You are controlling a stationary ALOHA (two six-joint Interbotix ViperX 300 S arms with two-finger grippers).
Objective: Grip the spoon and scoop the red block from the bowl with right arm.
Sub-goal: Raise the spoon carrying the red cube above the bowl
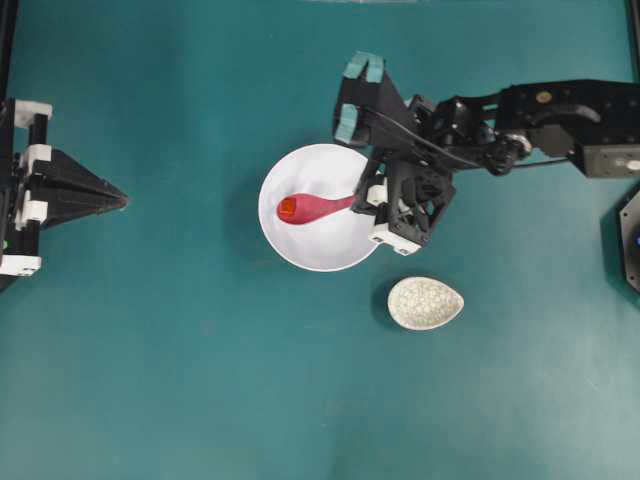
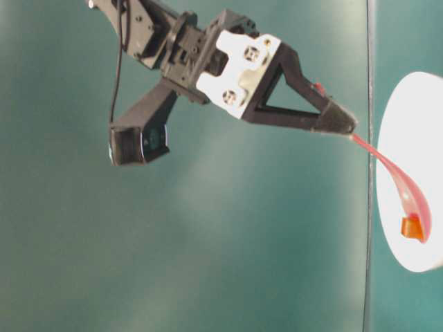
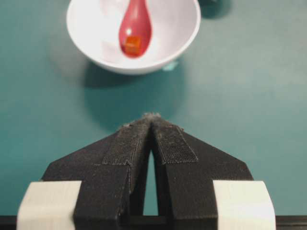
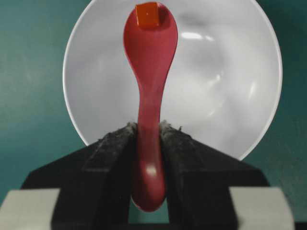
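Note:
My right gripper (image 4: 148,127) is shut on the handle of the pink-magenta spoon (image 4: 150,72), whose end sticks out behind the fingertips. The spoon reaches out over the white bowl (image 4: 220,86), and the small red block (image 4: 147,14) sits in its oval scoop near the tip. From overhead, the right gripper (image 1: 362,198) is at the right rim of the bowl (image 1: 330,245), with the spoon (image 1: 315,208) pointing left and the red block (image 1: 287,209) on it. My left gripper (image 3: 152,116) is shut and empty, well short of the bowl (image 3: 177,28).
A speckled beige teardrop dish (image 1: 425,302) lies on the teal table in front of and to the right of the bowl. The left gripper (image 1: 125,200) rests at the far left edge. A black fitting (image 1: 630,235) shows at the right edge.

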